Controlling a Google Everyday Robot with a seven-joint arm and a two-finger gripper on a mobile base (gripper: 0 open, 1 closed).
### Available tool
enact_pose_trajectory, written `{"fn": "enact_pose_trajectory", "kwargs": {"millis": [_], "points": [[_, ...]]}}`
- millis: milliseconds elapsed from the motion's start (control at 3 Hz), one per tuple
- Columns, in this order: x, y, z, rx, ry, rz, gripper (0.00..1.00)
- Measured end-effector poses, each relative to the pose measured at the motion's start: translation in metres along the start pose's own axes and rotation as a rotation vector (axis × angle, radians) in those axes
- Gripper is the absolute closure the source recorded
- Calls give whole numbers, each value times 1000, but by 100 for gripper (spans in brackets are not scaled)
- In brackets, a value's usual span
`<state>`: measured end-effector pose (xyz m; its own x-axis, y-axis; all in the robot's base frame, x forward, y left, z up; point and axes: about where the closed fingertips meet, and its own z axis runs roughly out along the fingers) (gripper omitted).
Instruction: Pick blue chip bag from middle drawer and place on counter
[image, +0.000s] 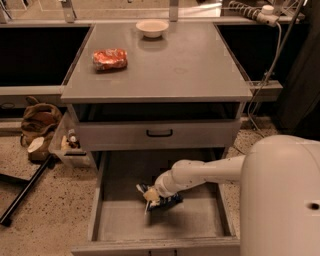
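Note:
The middle drawer is pulled open at the bottom of the view. The blue chip bag is in it, left of centre, a small dark-blue bag with pale patches. My gripper reaches in from the right on a white arm and is down at the bag's left end, touching it. The gripper covers part of the bag. The counter is the broad grey cabinet top above.
An orange-red snack bag and a white bowl sit on the counter. A shut drawer front with a black handle is above the open drawer. A bag and a bin of clutter stand on the floor at the left.

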<state>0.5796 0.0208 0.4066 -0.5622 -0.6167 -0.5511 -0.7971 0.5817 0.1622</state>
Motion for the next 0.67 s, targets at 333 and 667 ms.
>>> {"fn": "enact_pose_trajectory", "kwargs": {"millis": [333,667], "points": [[-49,-15,-76,-13,-67,5,100],[-69,-33,-159,-32,-122,51,100]]}}
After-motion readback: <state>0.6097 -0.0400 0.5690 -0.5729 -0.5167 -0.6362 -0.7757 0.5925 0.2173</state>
